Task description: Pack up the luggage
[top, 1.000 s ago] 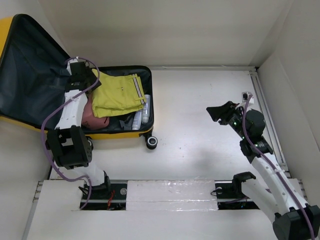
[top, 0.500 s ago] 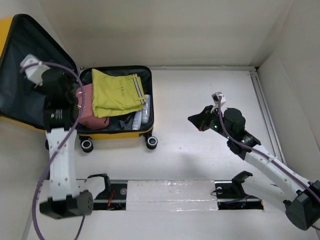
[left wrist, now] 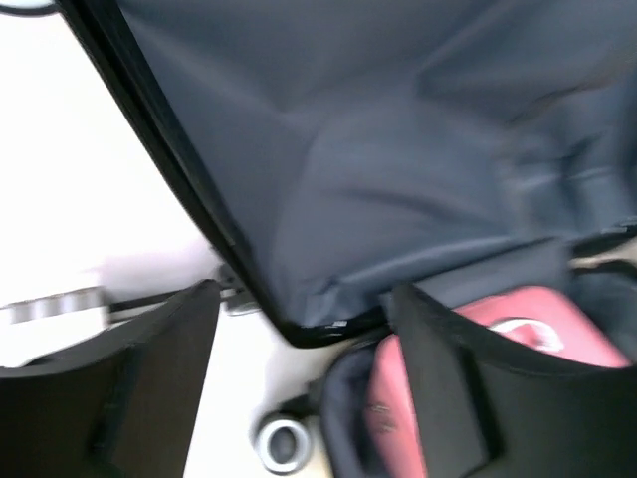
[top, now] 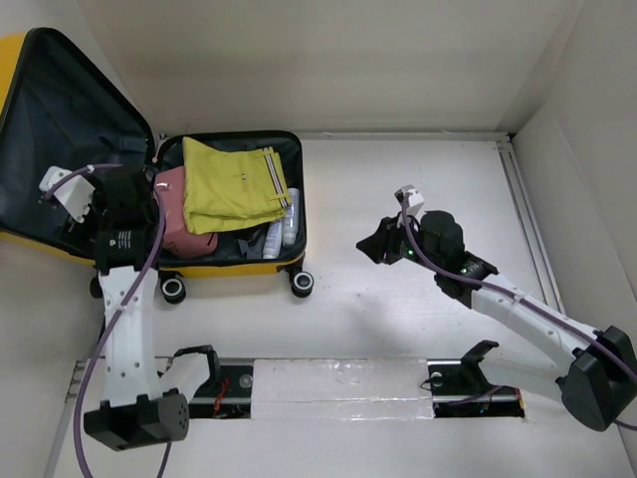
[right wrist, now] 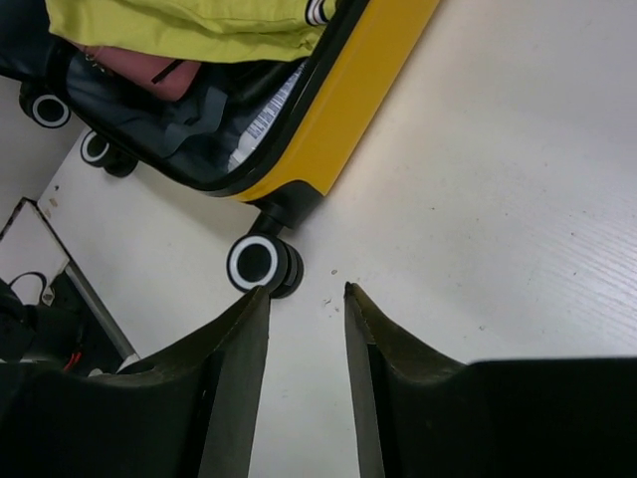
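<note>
The yellow luggage (top: 289, 261) lies open at the left, its dark grey lined lid (top: 60, 129) raised. A folded yellow garment (top: 234, 184), a pink case (top: 179, 219) and bottles (top: 284, 224) lie in the base. My left gripper (top: 142, 199) is open at the lid's near edge by the hinge. In the left wrist view (left wrist: 304, 289) the lid's black rim (left wrist: 299, 329) runs between the fingers, with the pink case (left wrist: 518, 319) to the right. My right gripper (top: 376, 244) is open and empty over the table. In the right wrist view (right wrist: 307, 289) it sits just right of a black wheel (right wrist: 257, 262) and the yellow shell (right wrist: 338, 110).
White walls enclose the table on the left, back and right. Two more wheels (top: 171, 290) stick out at the luggage's near side. A rail (top: 532, 229) runs along the table's right edge. The arm bases stand on a strip (top: 338, 383) at the near edge.
My left gripper has left the luggage base and swung left and up to the lid's near edge. My right gripper has moved left across the table toward the luggage's wheel.
</note>
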`<state>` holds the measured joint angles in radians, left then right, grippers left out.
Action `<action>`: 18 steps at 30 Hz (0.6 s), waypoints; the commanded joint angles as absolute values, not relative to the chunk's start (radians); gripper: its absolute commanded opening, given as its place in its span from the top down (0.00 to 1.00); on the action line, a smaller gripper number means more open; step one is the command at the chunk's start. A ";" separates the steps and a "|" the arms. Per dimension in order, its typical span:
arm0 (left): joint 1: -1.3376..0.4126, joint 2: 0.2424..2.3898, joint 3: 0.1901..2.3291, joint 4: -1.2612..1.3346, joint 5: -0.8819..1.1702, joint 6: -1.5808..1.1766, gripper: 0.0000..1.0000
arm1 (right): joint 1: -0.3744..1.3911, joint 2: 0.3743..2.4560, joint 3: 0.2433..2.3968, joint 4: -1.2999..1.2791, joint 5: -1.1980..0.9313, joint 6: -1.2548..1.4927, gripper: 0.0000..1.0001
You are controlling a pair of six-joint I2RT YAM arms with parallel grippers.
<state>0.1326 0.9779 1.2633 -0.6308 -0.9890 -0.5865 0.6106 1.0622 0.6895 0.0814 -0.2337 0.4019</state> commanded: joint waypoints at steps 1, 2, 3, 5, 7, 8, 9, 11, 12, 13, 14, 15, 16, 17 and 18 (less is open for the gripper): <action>0.156 1.011 1.316 -0.730 -1.152 -0.620 0.33 | 0.624 1.072 0.742 0.129 -0.244 0.379 0.58; 0.217 1.041 1.325 -0.744 -1.114 -0.620 0.35 | 0.624 1.072 0.742 0.129 -0.244 0.379 0.58; 0.218 1.051 1.325 -0.744 -1.103 -0.632 0.36 | 0.624 1.062 0.742 0.129 -0.244 0.379 0.58; 0.218 1.063 1.356 -0.813 -1.080 -0.714 0.36 | 0.624 1.051 0.742 0.129 -0.244 0.370 0.58; 0.227 1.063 1.356 -0.813 -1.084 -0.715 0.36 | 0.624 1.051 0.742 0.129 -0.244 0.370 0.58; 0.227 1.052 1.342 -0.813 -1.094 -0.715 0.35 | 0.624 1.051 0.742 0.129 -0.244 0.370 0.57; 0.227 1.052 1.329 -0.796 -1.103 -0.674 0.34 | 0.624 1.051 0.742 0.129 -0.244 0.370 0.57; 0.227 1.042 1.289 -0.766 -1.141 -0.646 0.32 | 0.624 1.039 0.742 0.129 -0.244 0.370 0.57; 0.227 1.042 1.272 -0.737 -1.141 -0.625 0.31 | 0.624 1.028 0.742 0.129 -0.235 0.370 0.57; 0.227 1.060 1.269 -0.736 -1.152 -0.633 0.31 | 0.624 1.019 0.742 0.129 -0.235 0.370 0.57; 0.227 1.072 1.279 -0.777 -1.135 -0.685 0.31 | 0.624 1.019 0.742 0.129 -0.235 0.370 0.57; 0.227 1.083 1.279 -0.804 -1.120 -0.699 0.31 | 0.624 1.019 0.733 0.129 -0.235 0.370 0.57; 0.227 1.083 1.279 -0.849 -1.096 -0.737 0.31 | 0.624 1.019 0.733 0.129 -0.235 0.370 0.57; 0.227 1.097 1.296 -0.894 -1.083 -0.853 0.32 | 0.624 1.019 0.733 0.129 -0.235 0.370 0.57; 0.227 1.082 1.281 -0.935 -1.098 -0.892 0.36 | 0.624 1.019 0.733 0.129 -0.235 0.370 0.57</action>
<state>0.2230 1.0824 1.2884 -0.8047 -1.0607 -0.6727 0.6167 1.0374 0.6930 0.0818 -0.2352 0.3874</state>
